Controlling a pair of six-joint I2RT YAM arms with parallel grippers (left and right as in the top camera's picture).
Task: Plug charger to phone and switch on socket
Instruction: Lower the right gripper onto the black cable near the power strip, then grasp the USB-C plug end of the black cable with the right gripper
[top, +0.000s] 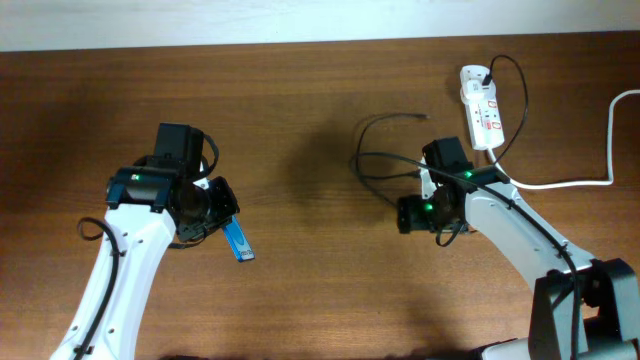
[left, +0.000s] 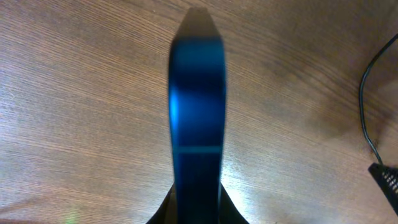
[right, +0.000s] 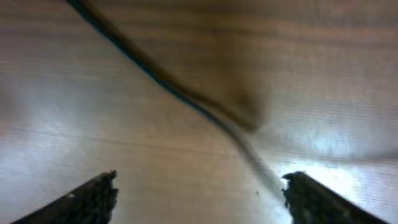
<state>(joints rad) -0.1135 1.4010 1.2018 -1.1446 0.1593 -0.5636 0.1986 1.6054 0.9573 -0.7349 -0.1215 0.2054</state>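
My left gripper (top: 222, 222) is shut on the phone (top: 239, 242), a slim blue-screened slab sticking out toward the lower right, above the table. In the left wrist view the phone (left: 198, 118) stands edge-on between the fingers. The charger cable (top: 385, 160) loops on the table centre-right, its small tip (top: 422, 118) lying free and its other end plugged into the socket (top: 481, 108), a white strip at the far right. My right gripper (top: 403, 215) is open, low over the table beside the cable loops. In the right wrist view the cable (right: 180, 93) runs diagonally ahead of the open fingers (right: 199, 196).
The socket's thick white cord (top: 580, 180) runs off the right edge. A stretch of black cable shows at the right edge of the left wrist view (left: 370, 93). The wooden table (top: 300, 100) lies between the two arms.
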